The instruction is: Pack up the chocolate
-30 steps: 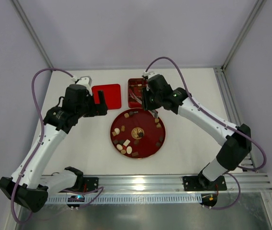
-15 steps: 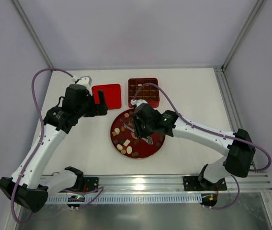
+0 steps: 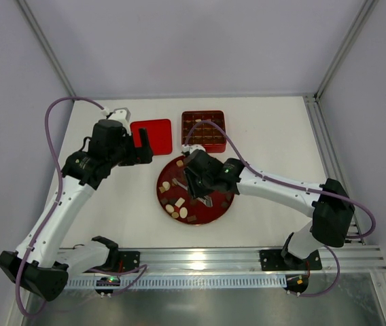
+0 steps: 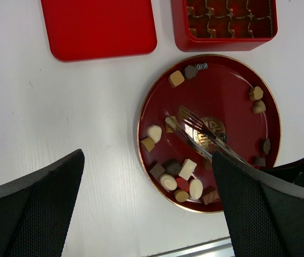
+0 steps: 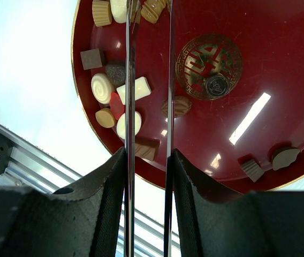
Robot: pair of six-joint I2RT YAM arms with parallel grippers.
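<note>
Hovering over red plate (image 4: 232, 101), right end effector (image 5: 147, 155) pinches metal tongs (image 5: 129, 80) above chocolate pcs (image 4: 168, 182); left end effector (image 4: 147, 154) spread wide, up-left of plate.

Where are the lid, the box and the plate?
lid (image 4: 98, 27): left wrist view, middle of its top.
box (image 4: 221, 45): left wrist view, its near wall.
plate (image 4: 229, 96): left wrist view, bare red floor.

Plain pale lilac-grey walls (image 3: 193, 47) enclose the flat white table (image 3: 281, 136) behind and at both sides; a ribbed aluminium rail (image 3: 200, 257) runs along its near edge.
</note>
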